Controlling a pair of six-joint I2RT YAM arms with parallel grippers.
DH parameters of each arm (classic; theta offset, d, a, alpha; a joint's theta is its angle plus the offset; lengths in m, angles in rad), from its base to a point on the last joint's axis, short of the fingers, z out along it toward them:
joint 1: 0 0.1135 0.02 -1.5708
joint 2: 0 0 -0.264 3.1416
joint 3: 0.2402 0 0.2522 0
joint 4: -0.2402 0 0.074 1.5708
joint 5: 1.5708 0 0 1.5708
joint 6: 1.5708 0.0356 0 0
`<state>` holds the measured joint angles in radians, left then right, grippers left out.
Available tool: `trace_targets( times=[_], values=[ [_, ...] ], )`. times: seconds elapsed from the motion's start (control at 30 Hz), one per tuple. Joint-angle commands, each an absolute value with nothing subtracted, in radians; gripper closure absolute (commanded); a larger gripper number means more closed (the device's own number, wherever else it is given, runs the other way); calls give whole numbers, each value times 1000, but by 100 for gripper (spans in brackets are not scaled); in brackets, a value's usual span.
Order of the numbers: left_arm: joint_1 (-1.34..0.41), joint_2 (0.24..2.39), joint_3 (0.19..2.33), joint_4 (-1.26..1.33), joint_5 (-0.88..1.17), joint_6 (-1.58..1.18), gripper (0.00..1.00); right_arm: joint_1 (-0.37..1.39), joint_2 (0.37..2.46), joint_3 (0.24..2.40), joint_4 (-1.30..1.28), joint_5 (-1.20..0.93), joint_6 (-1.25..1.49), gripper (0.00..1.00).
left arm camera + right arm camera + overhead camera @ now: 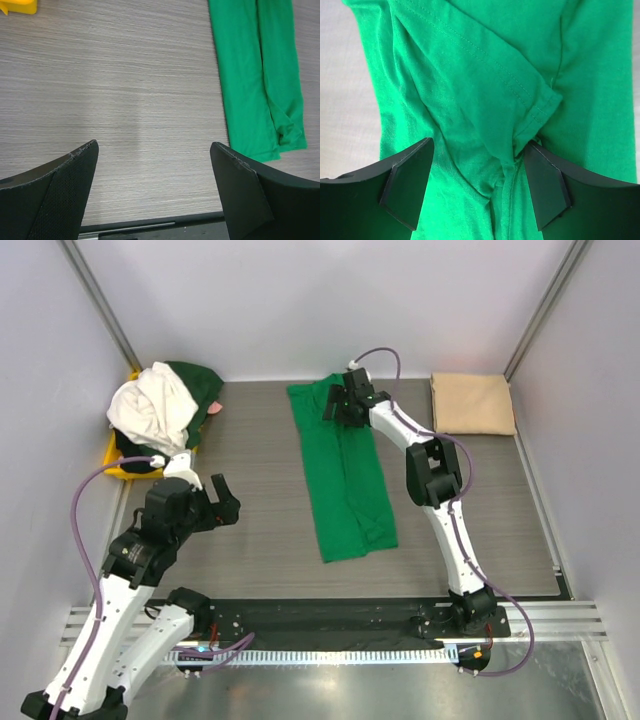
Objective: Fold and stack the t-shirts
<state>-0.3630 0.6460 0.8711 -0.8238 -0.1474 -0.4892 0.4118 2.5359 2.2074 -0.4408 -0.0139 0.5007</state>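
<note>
A bright green t-shirt (345,475) (255,75) (480,75) lies in the middle of the table as a long narrow strip, both sides folded in. My right gripper (335,405) (479,150) is down at its far end, open, with wrinkled cloth and a sleeve hem between the fingers. The left gripper (222,498) (154,150) hangs open above bare table to the left of the strip's near end. A folded tan t-shirt (472,403) rests at the back right. A white t-shirt (150,405) and a dark green one (200,380) are heaped at the back left.
The heap sits on a yellow tray (115,455) (20,6) at the table's left edge. White walls with metal posts close in the back and both sides. A black strip and a rail run along the near edge.
</note>
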Motion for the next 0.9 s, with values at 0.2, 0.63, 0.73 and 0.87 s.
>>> trace_targets(
  times=[0.2,0.63,0.73,0.87],
  values=[
    [-308,646,876,-778,-117,-469,7,356,2663,2272,-512,163,575,20],
    [-305,672,874,-772,-101,-468,9,316,2316,2154,-492,-84,457,10],
    [-307,710,885,-781,-101,-489,13,314,2083,1927,-494,-46,468,9],
    [-308,765,897,-804,-98,-495,16,316,1766,1532,-485,33,521,9]
  ],
)
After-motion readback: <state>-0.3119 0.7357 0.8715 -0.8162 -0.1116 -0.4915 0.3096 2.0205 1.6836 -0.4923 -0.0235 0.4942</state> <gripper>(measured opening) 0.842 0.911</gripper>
